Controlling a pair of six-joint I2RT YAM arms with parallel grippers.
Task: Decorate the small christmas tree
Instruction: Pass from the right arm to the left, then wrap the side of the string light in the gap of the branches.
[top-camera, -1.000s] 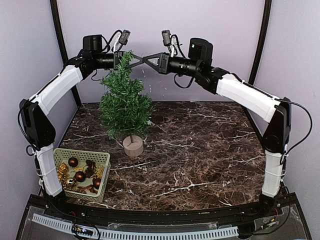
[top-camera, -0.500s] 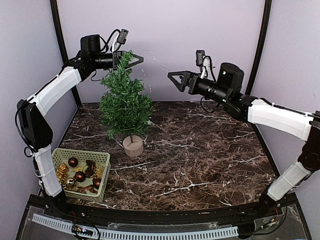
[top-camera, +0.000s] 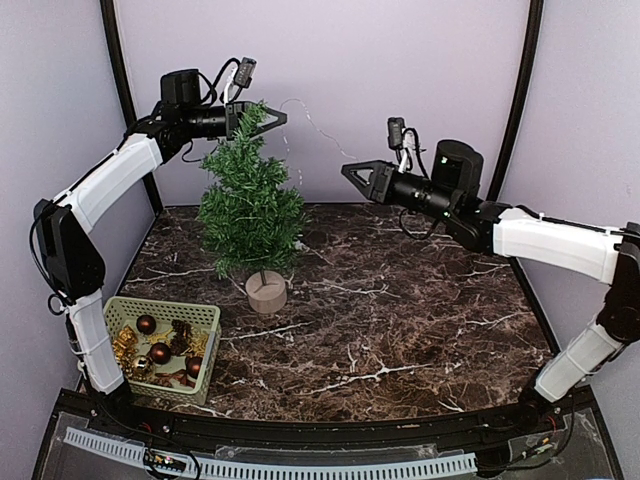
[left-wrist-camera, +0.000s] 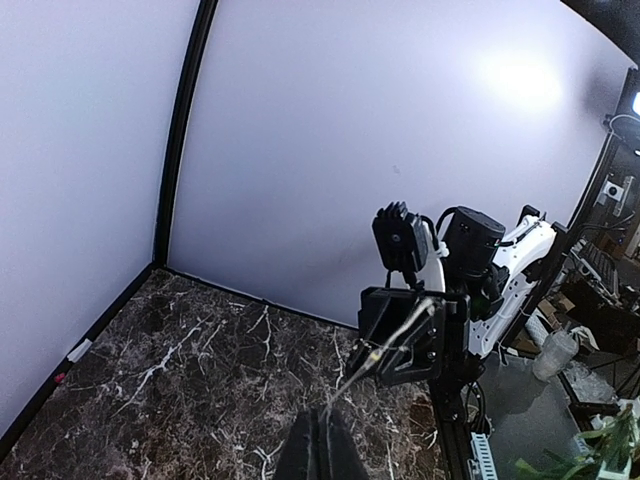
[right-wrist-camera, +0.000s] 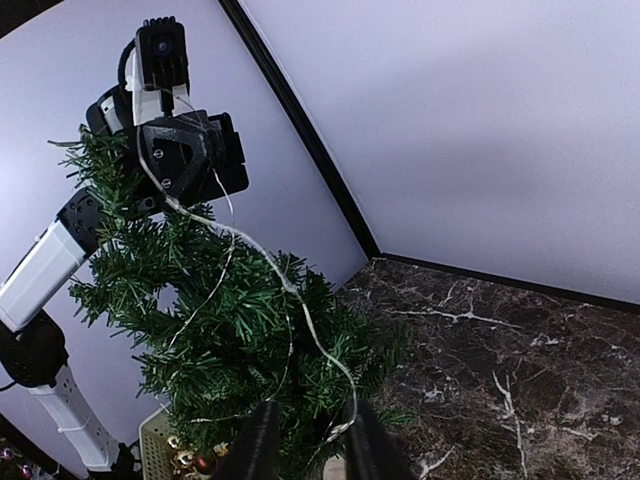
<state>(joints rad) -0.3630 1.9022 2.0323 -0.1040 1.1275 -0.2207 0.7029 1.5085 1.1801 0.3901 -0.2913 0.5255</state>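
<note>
Left claw (top-camera: 276, 118) is seen clamped shut at the tip of the small dark-green bristly christmas tree (top-camera: 250, 210), with one end of a thin silver wire light string (left-wrist-camera: 380, 352) pinched in it. Right claw (top-camera: 349, 169) is held well to the right of the tree at about treetop height, jaws parted partway. The string runs across to it, but whether it is actually gripped cannot be told. Tree is stood upright on its round tan wooden base (top-camera: 266, 292) at the left rear of the dark marble-pattern table (top-camera: 420, 330), behind the pale green plastic basket (top-camera: 165, 303). Step judged: string being draped on the tree. The top end should be pinched firmly. The free run should be taken lightly, left slack and led down around the branches, so the light tree is not tipped.
</note>
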